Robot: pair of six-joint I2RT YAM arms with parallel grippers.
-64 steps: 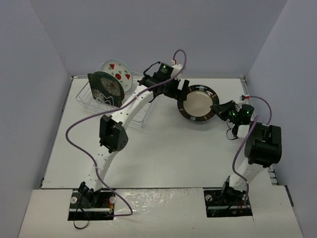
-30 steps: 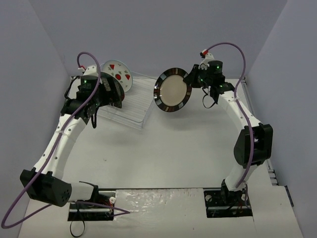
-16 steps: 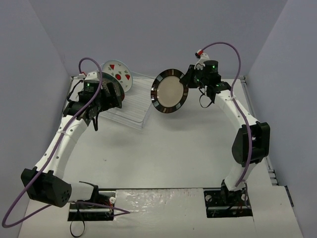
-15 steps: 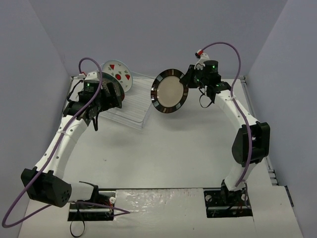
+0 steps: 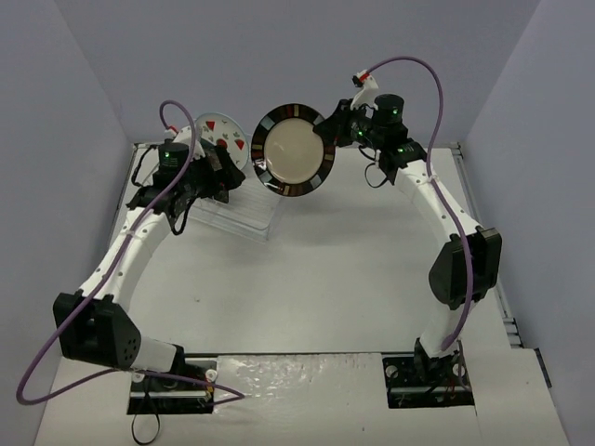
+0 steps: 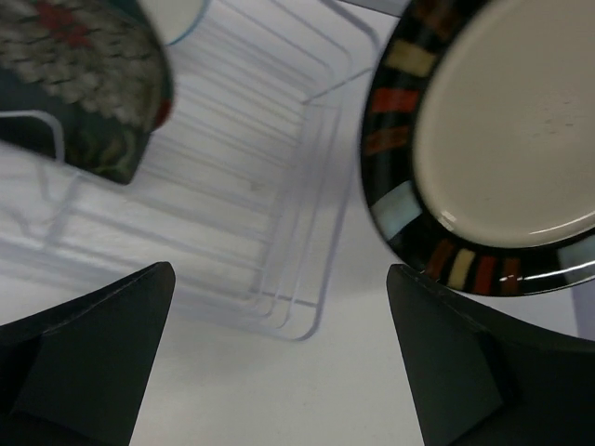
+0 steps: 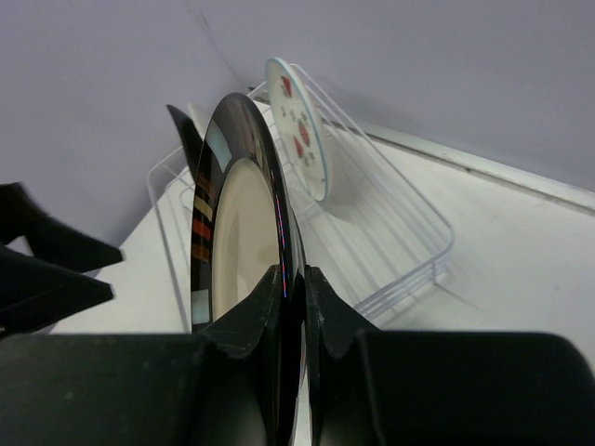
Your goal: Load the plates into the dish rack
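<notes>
Dish rack (image 5: 251,216): two, white plate (image 5: 223,137), black plate (image 6: 84,93); third plate (image 5: 293,150) clamped in right pincer (image 7: 294,295); left pincer (image 6: 279,279) agape.

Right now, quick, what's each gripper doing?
Left gripper: open, holding nothing.
Right gripper: shut on the dark-rimmed plate.

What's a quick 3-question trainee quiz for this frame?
1. True or false: the left jaws are shut on a plate.
2. Which plate do the right jaws grip? A) white with red fruit B) dark-rimmed, beige centre C) red with teal flower
3. How many plates visibly stand in the dish rack?
Key: 1 false, they stand open and empty. 2 B, the dark-rimmed plate, gripped at its rim. 3 two: the white fruit plate and the black floral plate.
</notes>
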